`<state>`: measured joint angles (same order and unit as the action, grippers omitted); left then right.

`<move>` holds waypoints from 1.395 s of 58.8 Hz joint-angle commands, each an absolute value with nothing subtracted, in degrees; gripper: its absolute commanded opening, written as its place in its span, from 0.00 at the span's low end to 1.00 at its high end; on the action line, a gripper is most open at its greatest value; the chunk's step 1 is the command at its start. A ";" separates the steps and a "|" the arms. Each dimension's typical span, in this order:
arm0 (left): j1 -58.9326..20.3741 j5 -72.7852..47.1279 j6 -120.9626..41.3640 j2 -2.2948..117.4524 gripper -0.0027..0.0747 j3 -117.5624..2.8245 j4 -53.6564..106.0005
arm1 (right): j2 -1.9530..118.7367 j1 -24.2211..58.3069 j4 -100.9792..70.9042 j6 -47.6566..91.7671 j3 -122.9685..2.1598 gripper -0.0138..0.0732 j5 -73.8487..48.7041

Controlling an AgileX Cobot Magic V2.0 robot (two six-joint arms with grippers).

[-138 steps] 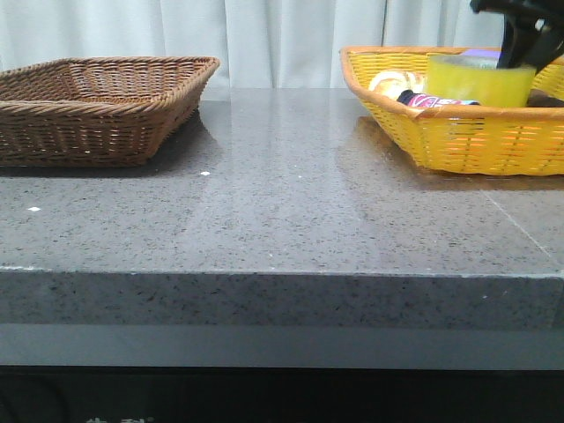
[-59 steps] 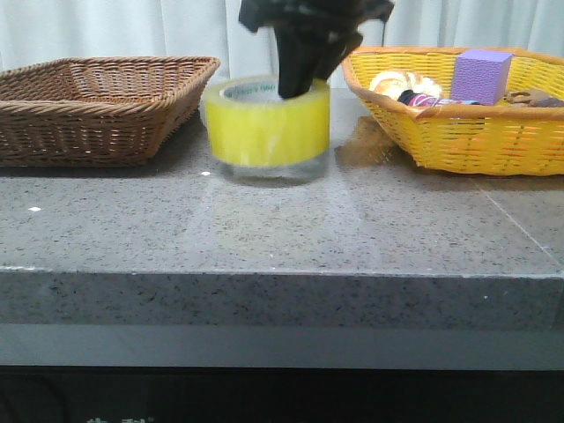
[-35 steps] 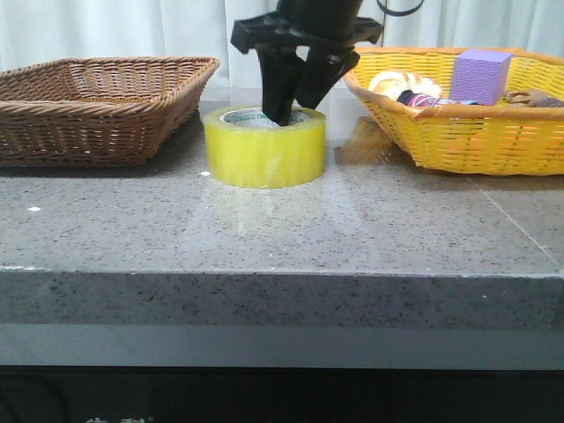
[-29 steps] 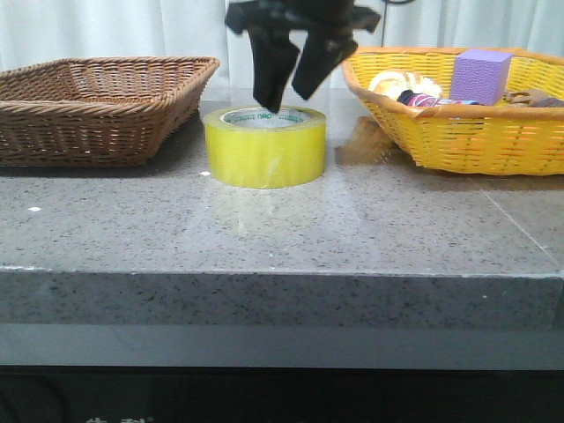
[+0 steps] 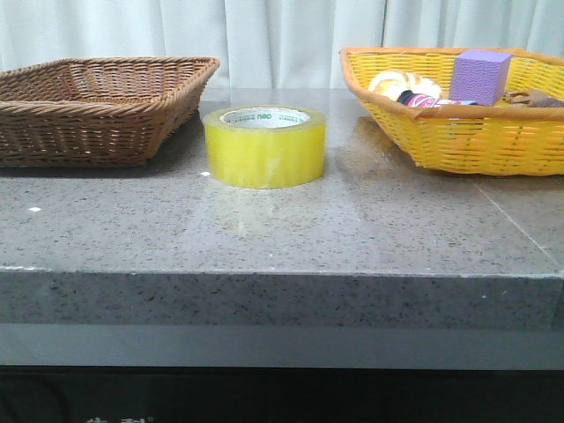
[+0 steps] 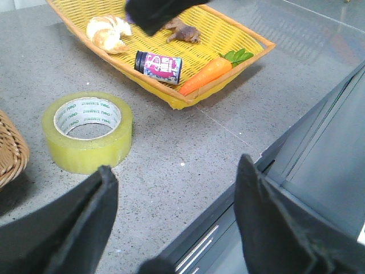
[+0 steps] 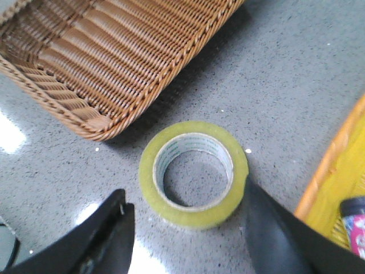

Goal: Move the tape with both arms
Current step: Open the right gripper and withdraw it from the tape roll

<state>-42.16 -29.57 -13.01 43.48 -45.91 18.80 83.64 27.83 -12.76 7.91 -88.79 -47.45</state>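
On the grey stone table [image 5: 282, 229], between the two baskets, the tape [image 5: 265, 146] lies flat on its side with its white core ring facing up, green print showing around the ring. It rests on bare tabletop, nearer the brown wicker basket [image 5: 97, 106] on the left than the yellow basket [image 5: 458, 132] on the right, touching neither. The front view shows no arm at all. In the right wrist view the right gripper [image 7: 185, 240] is raised well off to the side of the roll with its two dark fingers spread wide, one on each side of the tape [image 7: 194, 173] as seen from there, holding nothing; the corner of the brown basket [image 7: 108, 63] lies close beside the roll. In the left wrist view the left gripper [image 6: 171, 220] also has its fingers wide apart and holds nothing, and it sits away from the tape [image 6: 88, 131], over the table's front edge. That view looks into the yellow basket [image 6: 251, 51], which holds a bread roll [image 6: 108, 31], a small dark can with a pink label [image 6: 159, 66], a carrot with green leaves [image 6: 208, 73] and a small brown object too blurred to name. A purple cube [image 5: 481, 76] stands in the same basket in the front view. Pale curtains [image 5: 282, 35] hang behind the table.
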 commanded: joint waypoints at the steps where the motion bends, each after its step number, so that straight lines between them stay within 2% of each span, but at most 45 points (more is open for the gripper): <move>1: -42.67 -25.39 -12.81 43.48 0.61 -47.96 20.10 | 74.57 27.87 -13.75 8.01 -83.22 0.67 -39.90; 21: -42.67 -25.39 -12.81 43.48 0.61 -47.96 20.10 | 52.37 27.87 -13.01 8.01 -64.95 0.67 -35.77; 39: -42.67 -25.41 -12.81 43.48 0.61 -48.09 16.31 | 40.88 27.87 -12.88 8.01 -54.75 0.67 -36.26; 45: -42.67 -25.80 -12.81 44.33 0.69 -49.43 12.81 | 40.39 27.87 -12.88 8.01 -54.44 0.67 -37.67; 51: -42.67 -29.34 -12.81 46.96 0.76 -53.88 9.75 | 40.48 27.87 -12.88 8.01 -54.44 0.67 -37.81; 68: -42.67 -48.22 -13.61 64.35 0.76 -72.33 -4.80 | 40.48 27.87 -12.88 8.01 -54.44 0.67 -37.81; 82: -42.67 -56.87 -23.37 79.87 0.76 -87.19 -5.34 | 40.48 27.87 -12.88 8.01 -54.44 0.67 -37.81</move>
<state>-42.16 -57.06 -20.57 76.77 -81.20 -5.04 40.57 27.83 -12.66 7.91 -53.09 -41.43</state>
